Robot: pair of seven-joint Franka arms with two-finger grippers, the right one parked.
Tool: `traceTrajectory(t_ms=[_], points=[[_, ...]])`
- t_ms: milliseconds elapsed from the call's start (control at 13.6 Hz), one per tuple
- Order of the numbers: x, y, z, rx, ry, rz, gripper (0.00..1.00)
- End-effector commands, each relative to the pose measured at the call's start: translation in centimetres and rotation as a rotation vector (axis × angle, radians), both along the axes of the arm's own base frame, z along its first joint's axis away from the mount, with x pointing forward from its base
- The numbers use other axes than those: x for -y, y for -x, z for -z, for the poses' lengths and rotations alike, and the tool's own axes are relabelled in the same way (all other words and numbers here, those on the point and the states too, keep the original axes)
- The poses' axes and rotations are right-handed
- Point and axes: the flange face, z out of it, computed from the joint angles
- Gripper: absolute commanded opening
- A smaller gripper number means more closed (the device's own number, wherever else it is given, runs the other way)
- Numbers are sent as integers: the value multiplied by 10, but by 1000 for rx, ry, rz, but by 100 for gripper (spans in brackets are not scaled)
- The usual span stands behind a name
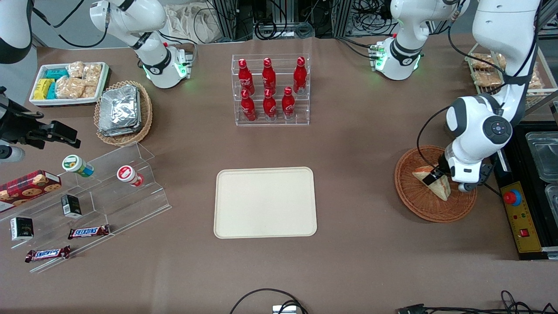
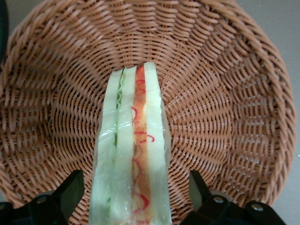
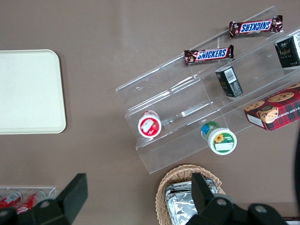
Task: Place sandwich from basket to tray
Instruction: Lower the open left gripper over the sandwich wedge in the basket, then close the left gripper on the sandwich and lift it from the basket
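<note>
The sandwich (image 1: 443,190) is a pale bread wedge lying in the reddish-brown wicker basket (image 1: 418,206) toward the working arm's end of the table. My left gripper (image 1: 440,181) is lowered into the basket over the sandwich. In the left wrist view the sandwich (image 2: 131,154) shows its green, orange and red layers edge-on, and the black fingers (image 2: 70,192) stand one on each side of it with a small gap on each, open around it (image 2: 133,197). The basket weave (image 2: 225,108) fills that view. The cream-beige tray (image 1: 265,203) lies bare at mid-table and also shows in the right wrist view (image 3: 28,91).
A clear rack of red bottles (image 1: 270,91) stands farther from the camera than the tray. A control box with a red button (image 1: 518,213) lies beside the basket. A tan basket of foil packets (image 1: 124,113), a white snack tray (image 1: 67,83) and acrylic steps (image 1: 87,196) sit toward the parked arm's end.
</note>
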Motion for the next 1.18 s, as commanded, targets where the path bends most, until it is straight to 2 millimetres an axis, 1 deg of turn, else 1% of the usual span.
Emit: traceTrajectory(t_ms=[0, 74, 147, 221, 294, 368, 442, 515, 736, 883, 957, 1104], points=[[1, 2, 1, 15, 1, -3, 85], [1, 2, 0, 14, 1, 2, 77], [1, 2, 0, 13, 0, 10, 65], [1, 2, 0, 9, -1, 27, 47], [1, 2, -2, 11, -1, 36, 31], [1, 2, -4, 10, -2, 54, 17], [1, 2, -11, 11, -2, 85, 6], [1, 2, -19, 6, -2, 124, 4], [1, 2, -51, 13, -4, 241, 4], [3, 1, -80, 25, -12, 344, 5], [9, -3, -98, 40, -18, 399, 7], [20, -9, -128, 54, -26, 481, 7]])
